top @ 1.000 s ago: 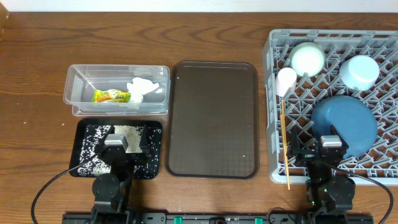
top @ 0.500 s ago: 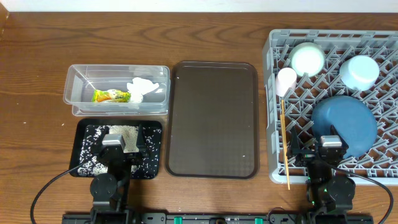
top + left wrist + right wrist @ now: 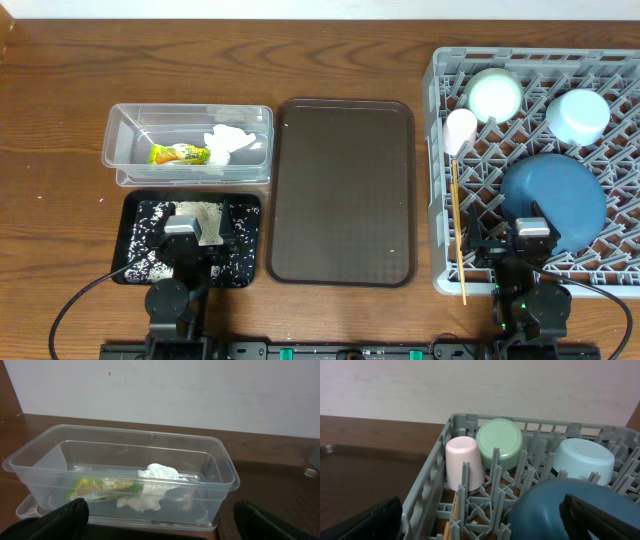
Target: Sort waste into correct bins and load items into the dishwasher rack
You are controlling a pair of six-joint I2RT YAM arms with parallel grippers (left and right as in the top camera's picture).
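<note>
Wood-grain brown table (image 3: pixel 60 80), white wall behind, both arms parked at the near edge.

Left side: clear plastic rectangular tub (image 3: pixel 118 150), upright. It holds the small yellow-green snack wrapper (image 3: pixel 178 154), lying flat, and the crumpled white paper napkin (image 3: pixel 228 143) just beside it on the right.
Shallow black rectangular tray (image 3: pixel 247 262) sits just in front of the tub. Loose white rice grains (image 3: pixel 200 212) are heaped near its far middle and scattered over the rest of its floor. A few pale specks on the table left of this tray may be stray grains; too small to tell.

Centre: large dark brown serving tray (image 3: pixel 345 190), between the bins and the rack.

Right side: large square light grey plastic crate with pegs (image 3: pixel 436 200).
- pale mint bowl (image 3: pixel 494 93): far row, propped on edge, base towards the right wrist camera.
- light blue bowl (image 3: pixel 578 114): far right, mouth down.
- small pink cup (image 3: pixel 461 129): mouth down, touching the mint bowl, at the left wall.
- large dark blue plate (image 3: pixel 555 195): on the pegs, near right.
- wooden chopsticks (image 3: pixel 457 220): lengthwise along the left wall, near ends past the crate's front edge.

Left gripper (image 3: pixel 159 522): fingers spread wide, nothing between them, above the black tray and facing the tub.
Right gripper (image 3: pixel 482 520): spread wide, holding nothing, at the crate's near edge.
</note>
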